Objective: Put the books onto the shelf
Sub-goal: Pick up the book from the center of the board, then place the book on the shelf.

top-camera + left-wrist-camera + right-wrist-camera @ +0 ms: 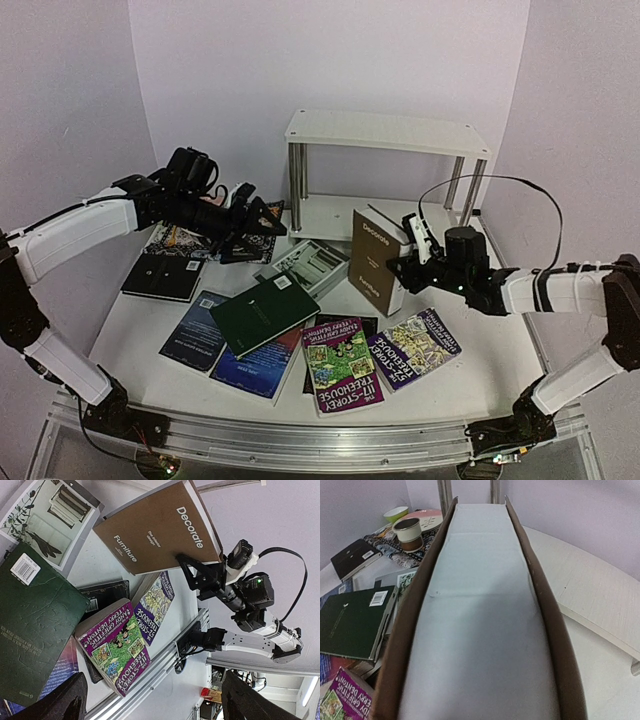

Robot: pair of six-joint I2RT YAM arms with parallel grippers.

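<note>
From above, the shelf point(385, 132) stands at the far side of the worktop point(480, 350). Just in front of its lower board, nearer to its right legs, the brown-covered "Decorate" book point(370, 255) stands on its edge. The right pincer point(403, 268) is clamped on the near right side of this book. The left pincer point(268, 225) hangs to the left of the shelf, above the patterned placemat point(175, 240), with its fingers apart and nothing between them. The other books lie flat further in front of the shelf: a dark green book point(262, 315) on top of blue books point(195, 335), two purple "Storey Treehouse" paperbacks point(343, 365), and a black book point(160, 277) out to the left.

In the left wrist view, this pincer's fingertips point(62, 702) stand wide apart at the lower corners. One black finger of the right pincer lies against the brown cover.

In the right wrist view, the white page edge of the "Decorate" book fills the picture between its two covers, and the pincer's own fingers are not seen. Past the book rise the shelf's chrome legs point(444, 492). A striped cup point(409, 534) sits on the placemat, left of the shelf.
</note>
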